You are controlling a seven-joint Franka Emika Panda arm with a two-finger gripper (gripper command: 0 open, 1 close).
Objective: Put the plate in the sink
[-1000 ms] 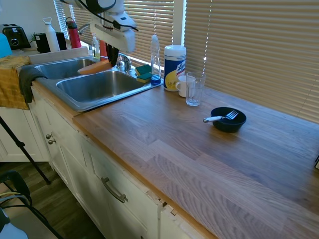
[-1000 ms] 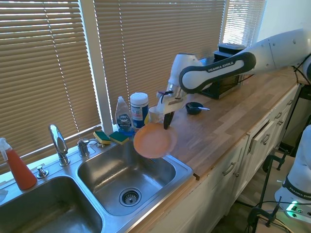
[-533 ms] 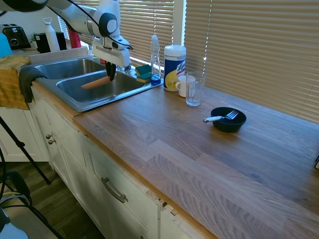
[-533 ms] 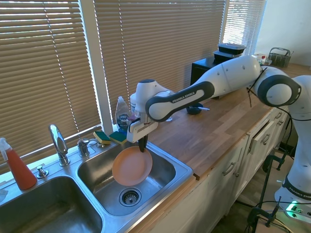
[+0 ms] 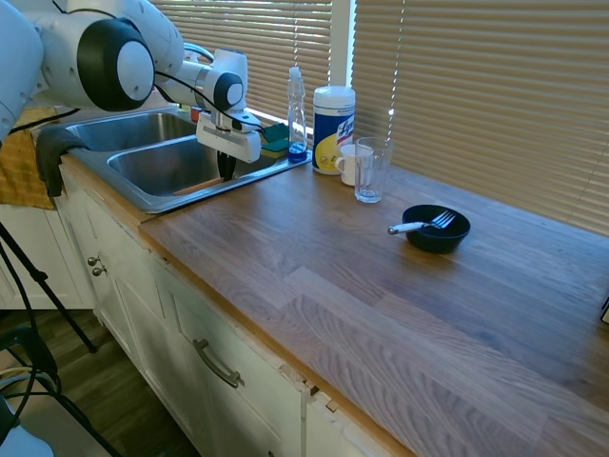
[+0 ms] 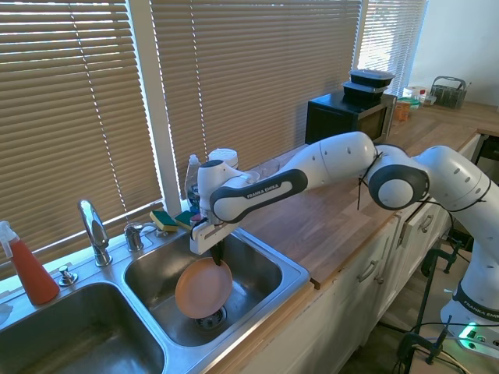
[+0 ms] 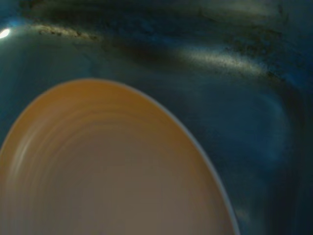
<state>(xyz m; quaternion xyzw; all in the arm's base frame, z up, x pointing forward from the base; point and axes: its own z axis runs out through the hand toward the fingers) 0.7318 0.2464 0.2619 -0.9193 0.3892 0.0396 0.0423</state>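
Note:
The salmon-orange plate (image 6: 203,288) hangs tilted inside the right basin of the steel sink (image 6: 261,269), low over the drain. My gripper (image 6: 217,254) is shut on the plate's upper rim, reaching down into the basin. In the first exterior view the gripper (image 5: 226,169) dips below the sink (image 5: 160,164) rim, and only an orange sliver of the plate (image 5: 194,188) shows. The wrist view is filled by the plate (image 7: 112,171) against the dark basin wall of the sink (image 7: 230,68).
A faucet (image 6: 93,230) and a red spray bottle (image 6: 27,269) stand behind the left basin. Sponges (image 5: 274,140), a soap bottle (image 5: 297,109), a wipes canister (image 5: 333,114), a mug (image 5: 348,164) and a glass (image 5: 370,171) line the back. A black bowl with fork (image 5: 436,228) sits on the counter.
The arm has carried the plate from above the sink down into the right basin; it now hangs lower, near the drain, still gripped.

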